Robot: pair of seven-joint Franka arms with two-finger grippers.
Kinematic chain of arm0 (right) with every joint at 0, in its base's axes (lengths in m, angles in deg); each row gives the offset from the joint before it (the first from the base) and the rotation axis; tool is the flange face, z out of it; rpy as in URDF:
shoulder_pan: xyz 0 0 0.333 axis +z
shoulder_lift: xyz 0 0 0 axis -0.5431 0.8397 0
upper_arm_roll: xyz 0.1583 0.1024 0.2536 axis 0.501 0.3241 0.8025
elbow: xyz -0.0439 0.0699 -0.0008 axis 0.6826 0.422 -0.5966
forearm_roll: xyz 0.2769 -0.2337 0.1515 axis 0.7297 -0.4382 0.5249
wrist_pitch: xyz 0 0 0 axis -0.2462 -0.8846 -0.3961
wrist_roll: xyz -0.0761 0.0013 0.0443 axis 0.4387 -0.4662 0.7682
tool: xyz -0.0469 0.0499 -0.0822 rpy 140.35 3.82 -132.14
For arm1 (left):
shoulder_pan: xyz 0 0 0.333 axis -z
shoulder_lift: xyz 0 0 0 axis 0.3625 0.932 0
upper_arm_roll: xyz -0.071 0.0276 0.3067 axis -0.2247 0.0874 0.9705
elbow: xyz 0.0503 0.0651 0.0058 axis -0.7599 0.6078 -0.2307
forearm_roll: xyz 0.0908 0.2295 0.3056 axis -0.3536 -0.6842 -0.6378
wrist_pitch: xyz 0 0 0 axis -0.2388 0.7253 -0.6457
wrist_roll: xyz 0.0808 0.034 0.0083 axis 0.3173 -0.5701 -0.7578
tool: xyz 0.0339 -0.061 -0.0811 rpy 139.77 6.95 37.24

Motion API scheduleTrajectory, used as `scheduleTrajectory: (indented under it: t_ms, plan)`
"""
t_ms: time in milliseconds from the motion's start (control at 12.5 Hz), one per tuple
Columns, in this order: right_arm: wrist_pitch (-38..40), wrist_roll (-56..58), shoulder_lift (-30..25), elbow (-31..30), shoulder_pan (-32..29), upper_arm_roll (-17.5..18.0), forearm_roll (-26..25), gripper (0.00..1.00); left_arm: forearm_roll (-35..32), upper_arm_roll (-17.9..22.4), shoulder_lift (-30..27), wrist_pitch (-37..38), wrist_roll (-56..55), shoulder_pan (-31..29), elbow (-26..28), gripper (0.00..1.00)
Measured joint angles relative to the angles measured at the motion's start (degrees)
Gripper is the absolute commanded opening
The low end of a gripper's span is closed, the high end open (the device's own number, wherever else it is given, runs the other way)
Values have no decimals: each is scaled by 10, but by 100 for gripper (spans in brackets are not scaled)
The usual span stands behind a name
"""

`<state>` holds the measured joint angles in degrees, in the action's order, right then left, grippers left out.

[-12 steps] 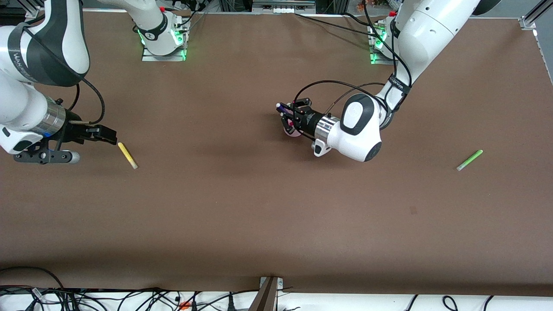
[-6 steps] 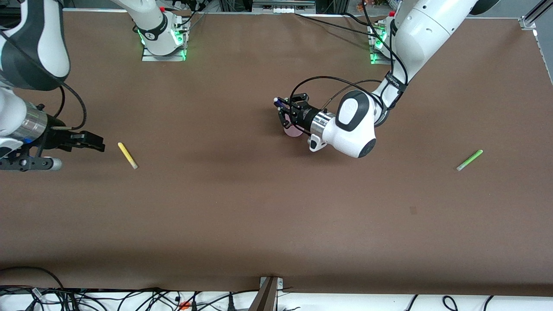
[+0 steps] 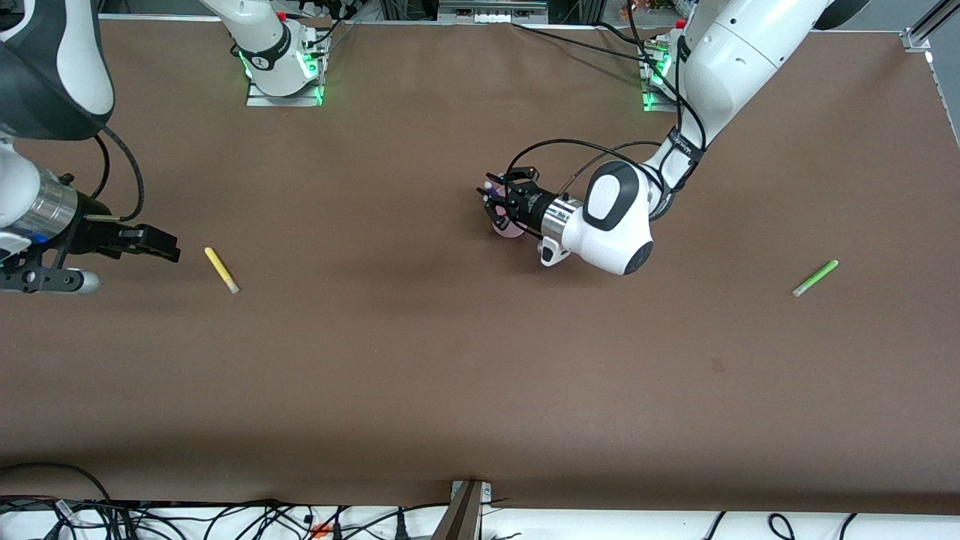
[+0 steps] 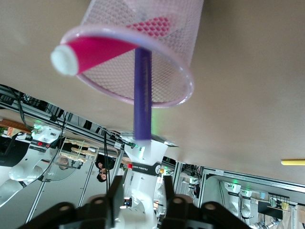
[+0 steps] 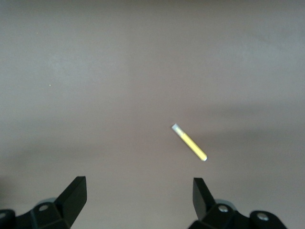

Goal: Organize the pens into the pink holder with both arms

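Observation:
The pink holder (image 3: 512,230) stands mid-table, half hidden under my left gripper (image 3: 493,199). In the left wrist view the holder (image 4: 183,33) holds the magenta-pink pen (image 4: 100,47) and the dark purple pen (image 4: 142,95), which sticks out toward my left gripper (image 4: 140,193). Its fingers are open and apart from the pen. The yellow pen (image 3: 221,269) lies flat near the right arm's end, a little off my open, empty right gripper (image 3: 174,251). It also shows in the right wrist view (image 5: 189,142), ahead of that gripper (image 5: 138,191). The lime green pen (image 3: 815,277) lies well away from the left arm's end.
The brown table (image 3: 420,360) is bare apart from the pens and the holder. Both arm bases (image 3: 283,71) with green lights stand at its edge farthest from the front camera. Cables lie along the edge nearest that camera (image 3: 225,521).
My left gripper held the purple pen tilted over the holder; now the pen stands in the holder and the fingers are open. My right gripper drew back from the yellow pen.

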<state>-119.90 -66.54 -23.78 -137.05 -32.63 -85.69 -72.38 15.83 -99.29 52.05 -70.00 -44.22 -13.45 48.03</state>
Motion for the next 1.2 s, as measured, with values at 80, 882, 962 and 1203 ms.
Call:
scheduleTrajectory:
  t_ms: [80, 882, 962, 1203]
  plan:
    - [-9, -9, -17, -22, 0, 4, -4, 99, -12, 0, -1, 0, 1, -4, -4, 100]
    - [-2, 98, -80, -61, -9, -28, -16, 100, -326, -1, -120, 185, 4, -99, -149, 100]
    - [-1, 105, -80, -61, -10, -35, -16, 100, -387, -5, -130, 192, 8, -98, -162, 100]
    - [-2, 111, -80, -61, -10, -51, -16, 100, -507, -9, -167, 204, 45, -94, -169, 100]
